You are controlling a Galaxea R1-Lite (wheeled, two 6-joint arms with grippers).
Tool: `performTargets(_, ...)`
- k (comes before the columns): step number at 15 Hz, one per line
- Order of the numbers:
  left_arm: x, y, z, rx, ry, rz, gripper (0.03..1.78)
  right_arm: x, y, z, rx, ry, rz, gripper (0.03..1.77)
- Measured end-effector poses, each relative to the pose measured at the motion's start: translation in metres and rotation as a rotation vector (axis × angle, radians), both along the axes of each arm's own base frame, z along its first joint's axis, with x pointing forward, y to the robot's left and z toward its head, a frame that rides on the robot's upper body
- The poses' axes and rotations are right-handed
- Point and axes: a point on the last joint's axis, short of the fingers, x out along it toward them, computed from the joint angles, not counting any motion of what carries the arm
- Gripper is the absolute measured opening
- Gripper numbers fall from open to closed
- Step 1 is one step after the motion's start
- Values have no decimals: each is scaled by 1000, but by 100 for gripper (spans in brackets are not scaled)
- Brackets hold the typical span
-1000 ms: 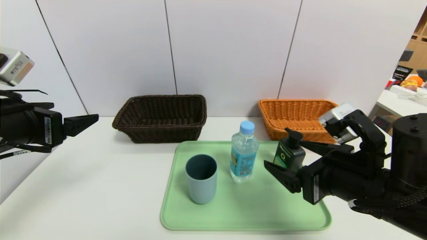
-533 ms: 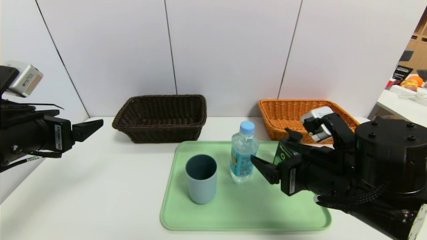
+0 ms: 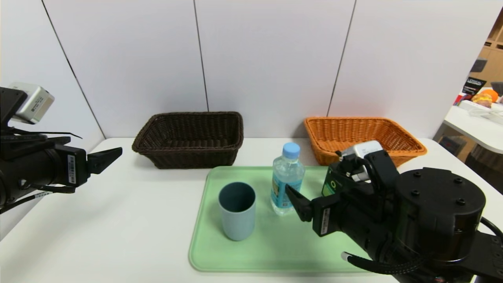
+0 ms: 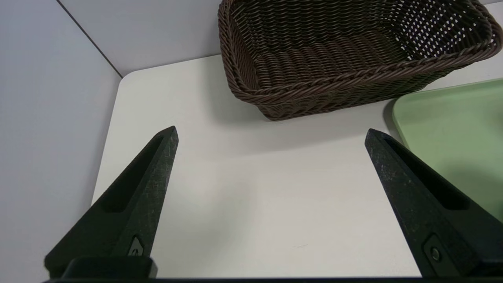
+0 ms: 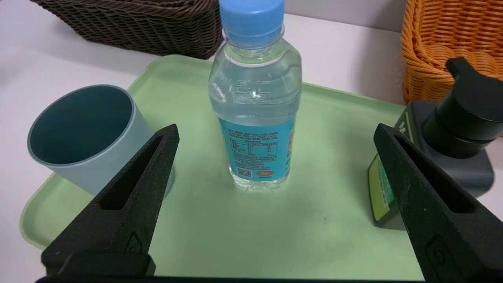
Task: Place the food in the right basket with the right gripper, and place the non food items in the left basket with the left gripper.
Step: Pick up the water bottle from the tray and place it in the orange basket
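White table [image 3: 129, 220]; right gripper [image 5: 275, 131] level, jaws spread, facing water bottle [image 5: 255, 98]; left gripper [image 4: 271, 133] likewise spread.

White counter [image 3: 118, 220] w/ rounded corners, pushed against a pale grey panelled wall [image 3: 267, 59]; thin dark seams run btwn panels. Even, soft light, faint shadows. Far right, past the wall edge: a second white table [image 3: 471, 125] w/ misc clutter, too small to tell, and wooden shelving [image 3: 493, 59] behind it.
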Motion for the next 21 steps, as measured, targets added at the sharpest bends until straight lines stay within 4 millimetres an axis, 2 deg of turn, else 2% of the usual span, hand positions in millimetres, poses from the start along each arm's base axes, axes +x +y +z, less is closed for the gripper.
performTargets(6, 1, 0, -1, 1, 7, 1, 169, -1, 7, -20, -26, 18, 3, 171)
performTargets(10, 1, 0, -2, -3, 13, 1, 169, 1, 13, -21, -2, 0, 8, 171)
performTargets(15, 2, 0, -3, -4, 18, 3, 169, 11, 22, -31, 21, -19, -4, 171)
performTargets(21, 6, -1, -5, -2, 29, 2, 169, 16, 21, -38, 18, -18, -21, 171)
